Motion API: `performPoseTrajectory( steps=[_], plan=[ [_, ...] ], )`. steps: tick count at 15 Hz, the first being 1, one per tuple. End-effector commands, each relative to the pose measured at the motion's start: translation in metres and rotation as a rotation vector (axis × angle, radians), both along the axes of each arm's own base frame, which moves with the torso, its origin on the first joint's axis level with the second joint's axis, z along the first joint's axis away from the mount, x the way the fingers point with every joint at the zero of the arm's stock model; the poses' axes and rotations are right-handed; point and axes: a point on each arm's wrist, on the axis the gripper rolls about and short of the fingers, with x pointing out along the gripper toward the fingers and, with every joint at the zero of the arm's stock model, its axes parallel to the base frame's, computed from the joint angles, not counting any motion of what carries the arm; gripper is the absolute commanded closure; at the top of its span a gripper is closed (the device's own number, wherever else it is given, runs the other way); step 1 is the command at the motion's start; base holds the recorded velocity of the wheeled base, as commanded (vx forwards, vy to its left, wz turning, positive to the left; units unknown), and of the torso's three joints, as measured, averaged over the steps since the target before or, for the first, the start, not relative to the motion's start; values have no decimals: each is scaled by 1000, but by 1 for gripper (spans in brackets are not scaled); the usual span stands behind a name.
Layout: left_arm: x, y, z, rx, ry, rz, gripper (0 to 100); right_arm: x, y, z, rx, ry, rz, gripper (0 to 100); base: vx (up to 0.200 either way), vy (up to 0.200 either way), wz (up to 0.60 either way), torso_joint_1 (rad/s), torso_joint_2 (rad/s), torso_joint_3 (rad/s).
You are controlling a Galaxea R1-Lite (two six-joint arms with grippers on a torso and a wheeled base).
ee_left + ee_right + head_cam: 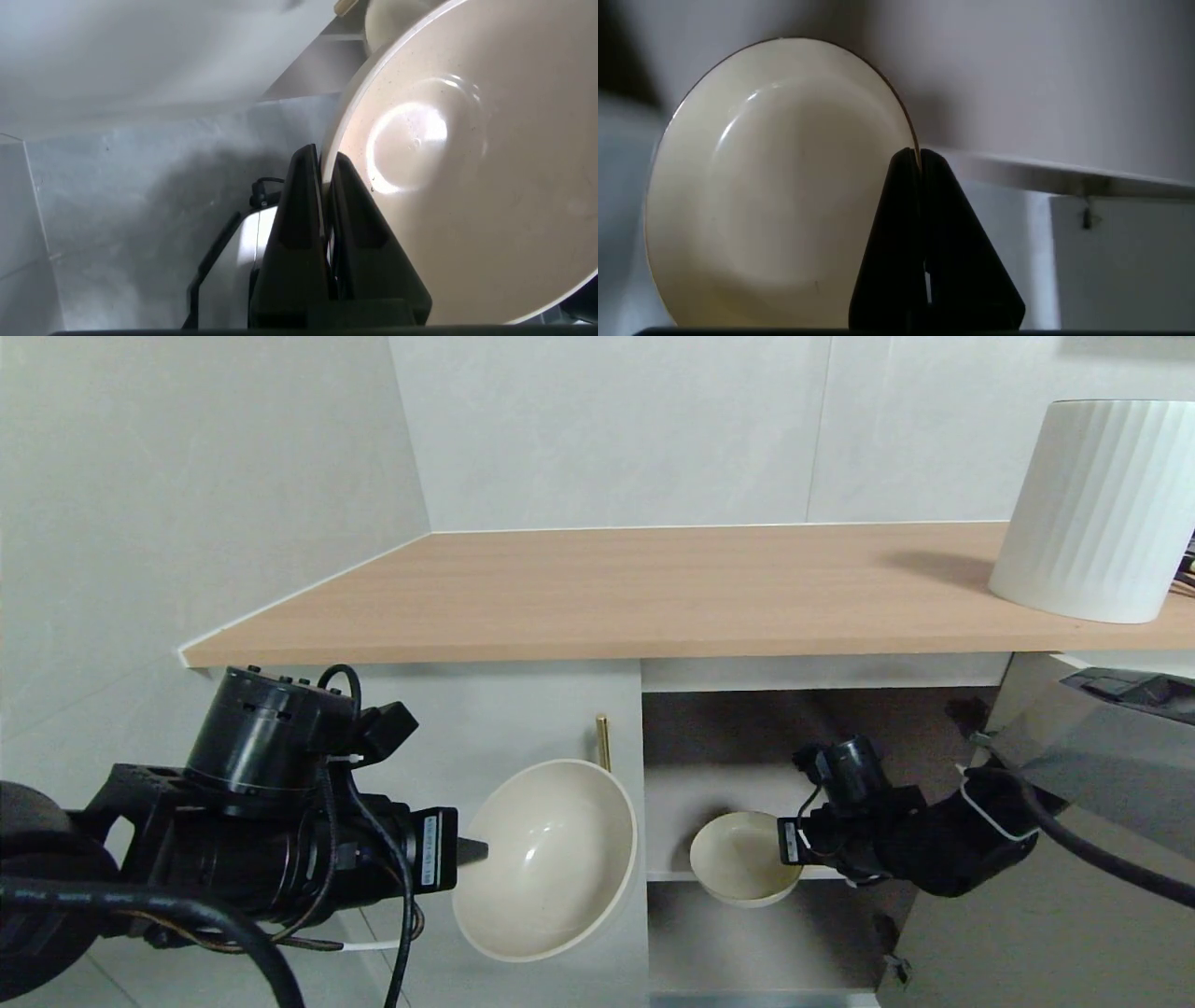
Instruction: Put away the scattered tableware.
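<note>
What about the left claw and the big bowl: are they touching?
Touching. In the left wrist view the left gripper pinches the rim of the big bowl between its two fingers, with no gap.

Left gripper (322, 164): closed on the rim of a large cream bowl (467, 159). The two black fingers (299, 219) stand close together, with the bowl's edge pinched between their tips, one finger inside the rim and one outside.

Bowl: held tilted on its side, its hollow facing the camera. The inner surface is glossy, finely speckled, and carries a bright round highlight on the bottom.

Smaller bowl (392, 23): cream, only an edge showing beyond the large bowl's rim; contact between the two cannot be judged.

Background: grey tiled floor (112, 215), with joint lines visible.
</note>
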Motion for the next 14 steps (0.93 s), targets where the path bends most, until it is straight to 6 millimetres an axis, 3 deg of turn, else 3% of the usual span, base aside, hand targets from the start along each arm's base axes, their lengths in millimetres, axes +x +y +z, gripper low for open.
performPoseTrajectory(
  steps=[1,7,14],
  plan=[
    [1,-1,-2,3,7,-1,100,16,-1,-23,-13,26,-62,100,0,0,0,0,0,0],
    [1,-1,-1,1,6,0,100,40,-9,-43,-49,25,-195,100,0,0,0,0,0,0],
    [2,-1,-2,3,7,1,100,59,-7,-47,-50,16,-210,100,0,0,0,0,0,0]
  ],
)
